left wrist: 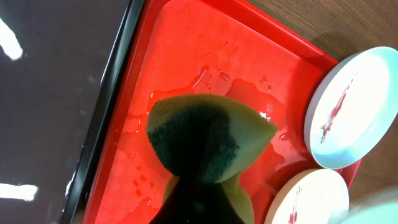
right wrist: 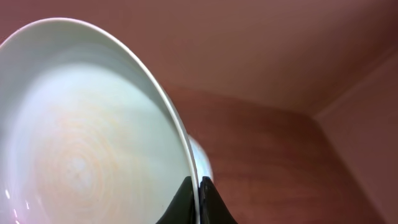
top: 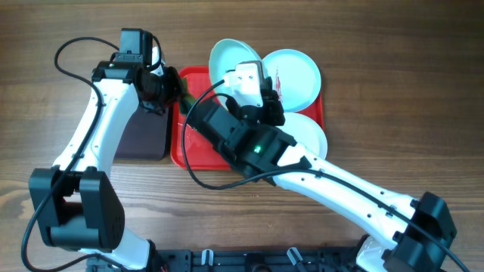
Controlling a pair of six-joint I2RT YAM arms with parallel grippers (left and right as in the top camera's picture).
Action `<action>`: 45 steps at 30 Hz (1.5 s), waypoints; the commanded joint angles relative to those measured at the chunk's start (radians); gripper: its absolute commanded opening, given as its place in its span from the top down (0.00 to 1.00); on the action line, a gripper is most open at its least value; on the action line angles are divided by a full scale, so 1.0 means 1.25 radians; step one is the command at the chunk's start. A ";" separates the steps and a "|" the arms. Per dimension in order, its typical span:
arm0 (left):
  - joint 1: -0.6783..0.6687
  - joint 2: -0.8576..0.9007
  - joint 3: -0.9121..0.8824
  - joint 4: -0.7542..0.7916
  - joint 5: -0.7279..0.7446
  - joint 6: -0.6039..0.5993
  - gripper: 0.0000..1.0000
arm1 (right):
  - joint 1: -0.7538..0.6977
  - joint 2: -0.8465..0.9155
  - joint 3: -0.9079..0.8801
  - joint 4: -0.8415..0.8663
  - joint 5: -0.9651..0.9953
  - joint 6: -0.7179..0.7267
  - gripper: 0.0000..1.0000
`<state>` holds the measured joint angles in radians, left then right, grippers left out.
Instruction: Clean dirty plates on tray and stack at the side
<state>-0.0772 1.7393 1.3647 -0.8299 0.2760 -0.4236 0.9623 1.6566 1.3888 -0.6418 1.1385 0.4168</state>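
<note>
Clamped edge-on in the right gripper (right wrist: 198, 202), one of the plates (right wrist: 81, 130) is hanging tilted by the far edge of the tray (top: 198, 151); two red-streaked ones are lying on the tray. The left gripper (top: 178, 92) is squeezing a green sponge (left wrist: 208, 140) over the wet tray floor. Best approach, I'd judge — bringing the sponge flat onto the tilted face — and pinching the rim firmly against twisting.

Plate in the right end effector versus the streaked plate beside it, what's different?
The held plate shows no red streaks; the streaked plate has red marks at its centre. The held plate is pinched at its rim by the right end effector; the streaked plate rests ungripped on the tray. Both are round and pale.
</note>
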 commanded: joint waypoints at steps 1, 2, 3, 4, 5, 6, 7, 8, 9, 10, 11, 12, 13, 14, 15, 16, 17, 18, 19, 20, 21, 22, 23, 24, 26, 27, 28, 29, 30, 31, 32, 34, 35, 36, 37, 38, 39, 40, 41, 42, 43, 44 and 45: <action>0.002 0.007 0.011 0.001 -0.010 -0.002 0.96 | -0.038 0.009 -0.040 0.008 -0.209 0.074 0.96; 0.002 0.007 0.011 0.001 -0.010 -0.002 0.96 | -0.054 0.015 -0.048 0.024 -0.284 0.074 0.96; 0.002 0.007 0.011 0.001 -0.010 -0.002 0.96 | -0.068 0.022 -0.049 0.035 -0.329 0.073 0.96; 0.002 0.007 0.011 0.002 -0.010 -0.002 0.96 | -0.079 0.031 -0.049 0.045 -0.358 0.074 0.96; 0.002 0.007 0.011 0.002 -0.011 -0.002 0.96 | -0.093 0.040 -0.049 0.056 -0.384 0.082 0.96; 0.002 0.007 0.011 0.002 -0.013 -0.002 0.96 | -0.107 0.052 -0.049 0.067 -0.407 0.092 0.96; 0.002 0.007 0.011 0.002 -0.017 -0.002 0.96 | -0.122 0.063 -0.049 0.083 -0.438 0.092 0.96; 0.002 0.007 0.011 0.001 -0.021 -0.002 0.96 | -0.135 0.078 -0.049 0.096 -0.475 0.089 0.96; 0.002 0.007 0.011 0.002 -0.023 -0.002 0.96 | -0.145 0.089 -0.049 0.105 -0.505 0.085 0.96; 0.002 0.007 0.011 0.002 -0.024 -0.002 0.96 | -0.156 0.102 -0.049 0.111 -0.537 0.085 0.96; 0.002 0.007 0.011 0.002 -0.025 -0.002 0.96 | -0.168 0.119 -0.049 0.117 -0.566 0.086 0.96; 0.002 0.007 0.011 0.002 -0.028 -0.002 0.96 | -0.196 0.166 -0.049 0.129 -0.653 0.091 0.96; 0.002 0.007 0.011 0.002 -0.028 -0.004 0.96 | -0.204 0.181 -0.049 0.130 -0.680 0.098 0.96; 0.002 0.007 0.011 0.002 -0.028 -0.008 0.96 | -0.209 0.190 -0.049 0.130 -0.699 0.107 0.96; 0.002 0.007 0.011 0.002 -0.028 -0.013 0.96 | -0.216 0.202 -0.049 0.130 -0.724 0.108 0.96; 0.002 0.007 0.011 0.002 -0.028 -0.021 0.96 | -0.222 0.211 -0.049 0.130 -0.746 0.108 0.96; 0.002 0.007 0.011 0.003 -0.028 -0.024 0.96 | -0.226 0.219 -0.049 0.129 -0.766 0.108 0.96; 0.002 0.007 0.011 0.004 -0.028 -0.024 0.96 | -0.231 0.226 -0.049 0.130 -0.785 0.106 0.96; 0.002 0.007 0.011 0.005 -0.028 -0.024 0.96 | -0.236 0.228 -0.049 0.130 -0.805 0.104 0.96; 0.002 0.007 0.011 0.005 -0.028 -0.024 0.96 | -0.240 0.229 -0.049 0.130 -0.827 0.088 0.96; 0.002 0.007 0.011 0.005 -0.028 -0.024 0.96 | -0.244 0.229 -0.049 0.130 -0.851 0.061 0.94; 0.002 0.007 0.011 0.005 -0.028 -0.024 0.96 | -0.247 0.229 -0.049 0.130 -0.873 0.031 0.84; 0.002 0.007 0.011 0.005 -0.028 -0.024 0.96 | -0.248 0.229 -0.049 0.132 -0.894 0.006 0.76; 0.002 0.007 0.011 0.005 -0.028 -0.023 0.96 | -0.250 0.229 -0.049 0.132 -0.909 -0.006 0.73; 0.002 0.007 0.011 0.005 -0.028 -0.023 0.96 | -0.258 0.229 -0.049 0.140 -0.948 -0.044 0.67; 0.002 0.007 0.011 0.006 -0.028 -0.023 0.96 | -0.266 0.229 -0.049 0.148 -0.968 -0.066 0.64; 0.002 0.007 0.011 0.008 -0.028 -0.023 0.96 | -0.274 0.229 -0.049 0.161 -0.994 -0.094 0.62; 0.002 0.007 0.011 0.010 -0.028 -0.023 0.96 | -0.285 0.229 -0.048 0.173 -1.026 -0.123 0.61; 0.002 0.007 0.011 0.012 -0.028 -0.023 0.96 | -0.297 0.230 -0.046 0.184 -1.057 -0.147 0.59; 0.002 0.007 0.011 0.014 -0.028 -0.023 0.96 | -0.308 0.233 -0.042 0.190 -1.080 -0.171 0.58; 0.002 0.007 0.011 0.017 -0.028 -0.023 0.96 | -0.324 0.242 -0.029 0.187 -1.105 -0.204 0.57; 0.002 0.007 0.011 0.020 -0.028 -0.023 0.96 | -0.348 0.266 0.005 0.164 -1.128 -0.269 0.57; 0.002 0.007 0.011 0.021 -0.028 -0.023 0.96 | -0.353 0.277 0.021 0.148 -1.127 -0.293 0.57; 0.002 0.007 0.011 0.021 -0.028 -0.023 0.96 | -0.360 0.299 0.051 0.120 -1.118 -0.329 0.57; 0.002 0.007 0.011 0.021 -0.028 -0.023 0.96 | -0.362 0.313 0.071 0.103 -1.114 -0.348 0.57; 0.002 0.007 0.011 0.021 -0.028 -0.023 0.96 | -0.364 0.339 0.105 0.078 -1.112 -0.383 0.57; 0.002 0.007 0.011 0.021 -0.028 -0.023 0.96 | -0.364 0.358 0.131 0.061 -1.112 -0.402 0.57; 0.002 0.007 0.011 0.020 -0.028 -0.023 0.96 | -0.364 0.375 0.152 0.050 -1.112 -0.416 0.57; 0.002 0.007 0.011 0.020 -0.028 -0.023 0.96 | -0.364 0.391 0.170 0.045 -1.112 -0.418 0.57; 0.002 0.007 0.011 0.020 -0.028 -0.023 0.96 | -0.364 0.401 0.181 0.045 -1.112 -0.418 0.57; 0.002 0.007 0.011 0.020 -0.028 -0.023 0.96 | -0.364 0.412 0.189 0.049 -1.111 -0.417 0.57; 0.002 0.007 0.011 0.020 -0.028 -0.023 0.96 | -0.364 0.420 0.190 0.058 -1.109 -0.414 0.57; 0.002 0.007 0.011 0.020 -0.028 -0.023 0.96 | -0.364 0.423 0.190 0.061 -1.110 -0.414 0.58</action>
<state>-0.0772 1.7393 1.3647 -0.8082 0.2508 -0.4370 0.5011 2.1448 1.5932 -0.5751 -0.2241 -0.0406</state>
